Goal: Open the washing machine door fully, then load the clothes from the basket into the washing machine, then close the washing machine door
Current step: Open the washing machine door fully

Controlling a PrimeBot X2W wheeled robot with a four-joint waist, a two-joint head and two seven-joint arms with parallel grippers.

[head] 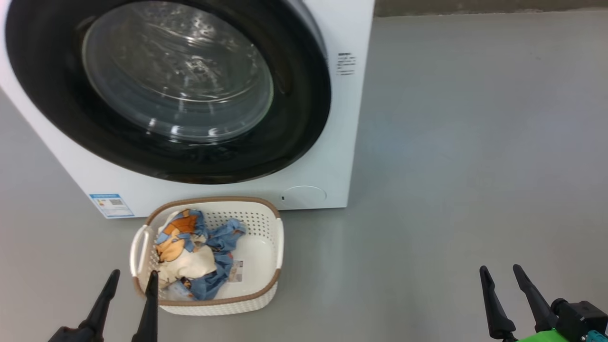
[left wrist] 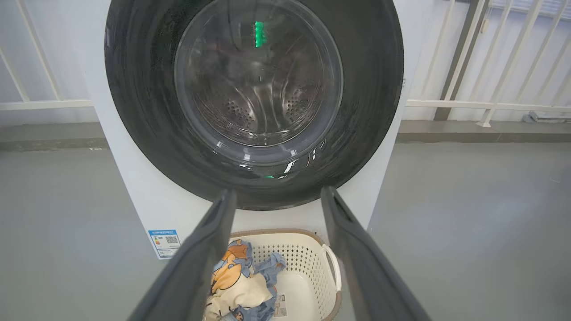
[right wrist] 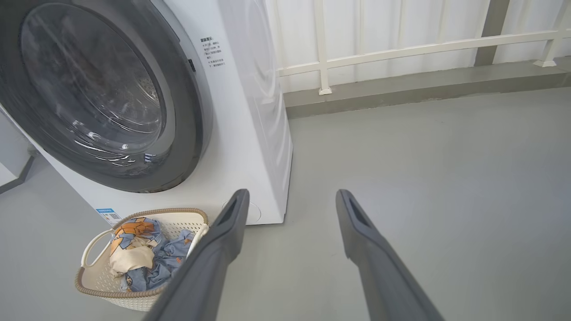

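My left pincer [head: 134,273], spread and empty like my right pincer [head: 499,268] off to the side, was nearer the shut washing machine door [head: 180,90] straight ahead, above the basket [head: 213,199] holding the clothes [head: 190,251].

Left end effector [head: 134,273] spread (right [head: 499,267] too).

We are seeing a smooth grey floor [head: 475,142] stretching to a low kerb [right wrist: 424,87], white railing [right wrist: 321,44] standing along it.
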